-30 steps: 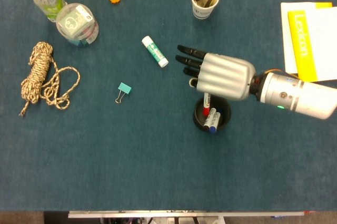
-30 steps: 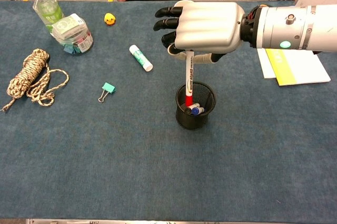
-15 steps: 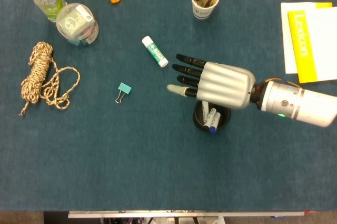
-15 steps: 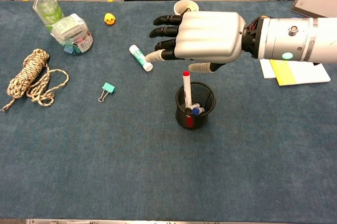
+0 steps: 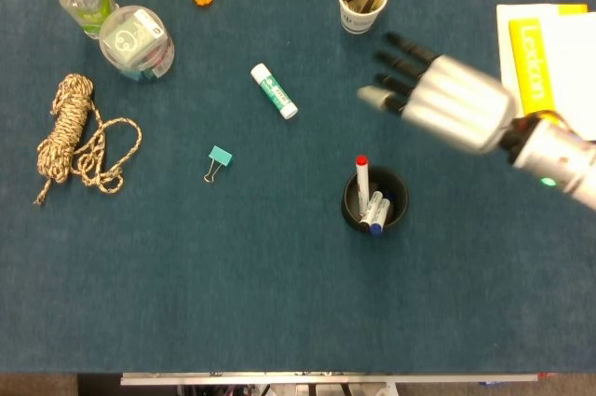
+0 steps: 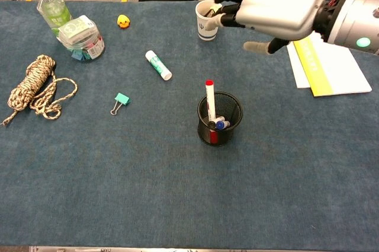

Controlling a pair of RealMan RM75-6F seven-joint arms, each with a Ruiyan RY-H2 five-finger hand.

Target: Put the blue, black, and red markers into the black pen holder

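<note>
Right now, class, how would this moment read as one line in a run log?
red marker: upright in black pen holder | right robot hand: open, empty, above table | left robot hand: not in view

pen holder (image 6: 219,119): black mesh
marker (image 6: 209,102): white, red cap
table (image 6: 177,193): dark blue
right hand (image 6: 273,8): silver, black fingers

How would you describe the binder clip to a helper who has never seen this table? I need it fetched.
Start at the coil of rope on the left side of the blue table. To its right, toward the black pen holder, the binder clip lies alone on the cloth. It is small and teal with wire handles, unlike the white glue stick farther back.
</note>
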